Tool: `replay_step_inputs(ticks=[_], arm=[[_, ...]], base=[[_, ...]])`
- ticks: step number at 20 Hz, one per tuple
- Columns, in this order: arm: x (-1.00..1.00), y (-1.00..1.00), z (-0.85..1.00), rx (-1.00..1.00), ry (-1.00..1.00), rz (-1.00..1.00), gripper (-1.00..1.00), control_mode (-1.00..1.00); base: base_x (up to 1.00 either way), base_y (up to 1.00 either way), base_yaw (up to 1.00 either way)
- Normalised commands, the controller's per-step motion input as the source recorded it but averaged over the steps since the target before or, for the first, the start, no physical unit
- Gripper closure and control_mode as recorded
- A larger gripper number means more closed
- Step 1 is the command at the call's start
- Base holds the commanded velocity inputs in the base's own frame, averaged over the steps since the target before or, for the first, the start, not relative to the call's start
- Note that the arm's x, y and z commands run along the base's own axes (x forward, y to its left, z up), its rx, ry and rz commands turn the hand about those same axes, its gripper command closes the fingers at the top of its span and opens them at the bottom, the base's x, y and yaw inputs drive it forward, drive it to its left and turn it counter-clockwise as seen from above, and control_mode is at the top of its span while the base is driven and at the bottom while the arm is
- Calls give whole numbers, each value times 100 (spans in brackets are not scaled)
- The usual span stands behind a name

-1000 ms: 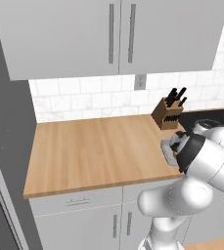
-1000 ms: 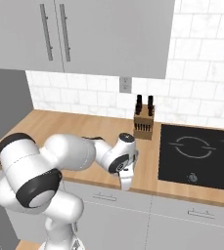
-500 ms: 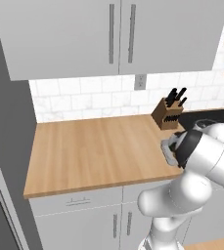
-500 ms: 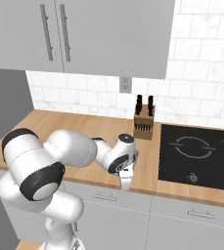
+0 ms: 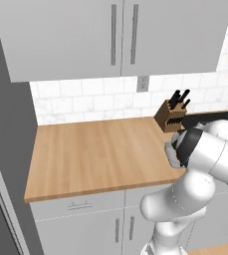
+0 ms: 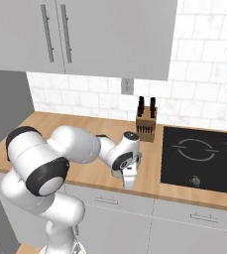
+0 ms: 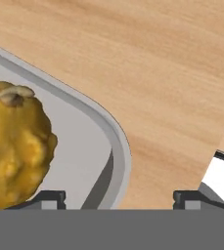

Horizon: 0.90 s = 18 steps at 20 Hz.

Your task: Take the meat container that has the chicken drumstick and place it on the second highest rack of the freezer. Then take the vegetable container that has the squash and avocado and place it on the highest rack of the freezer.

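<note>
A grey container [image 7: 117,146] lies on the wooden counter [image 7: 172,73], and its rounded corner shows in the hand view. In it sits a yellow lumpy piece with a pale stem end, seemingly the squash. My gripper [image 7: 118,199] is open and straddles the container's rim, one fingertip [image 7: 47,197] inside the tray and the other outside, neither touching the wall. The left base view has the hand [image 5: 177,149] low at the counter's front right, over the grey tray [image 5: 171,157]. The freezer [image 5: 8,149] stands far left; its racks are hidden. The vegetable container is the grey tray under the hand.
A wooden knife block [image 5: 170,115] stands behind the hand by the tiled wall. A black cooktop [image 6: 201,151] lies to its right. Grey wall cabinets [image 5: 115,35] hang above. The counter's front edge [image 6: 100,181] runs just below the hand, with drawers underneath.
The arm's upper links have shifted slightly while the hand stays at the same spot on the counter's front right. The jaws look a little narrower than before.
</note>
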Motion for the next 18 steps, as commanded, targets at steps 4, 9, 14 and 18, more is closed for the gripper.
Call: replay_step_inputs(ticks=[4, 9, 14, 18], arm=[[0, 0, 0, 0, 0, 0, 100, -100], [0, 0, 0, 0, 0, 0, 100, -100], [0, 0, 0, 0, 0, 0, 100, -100], [0, 0, 0, 0, 0, 0, 100, -100]], base=[[0, 0, 0], [0, 0, 0], [0, 0, 0], [0, 0, 0]])
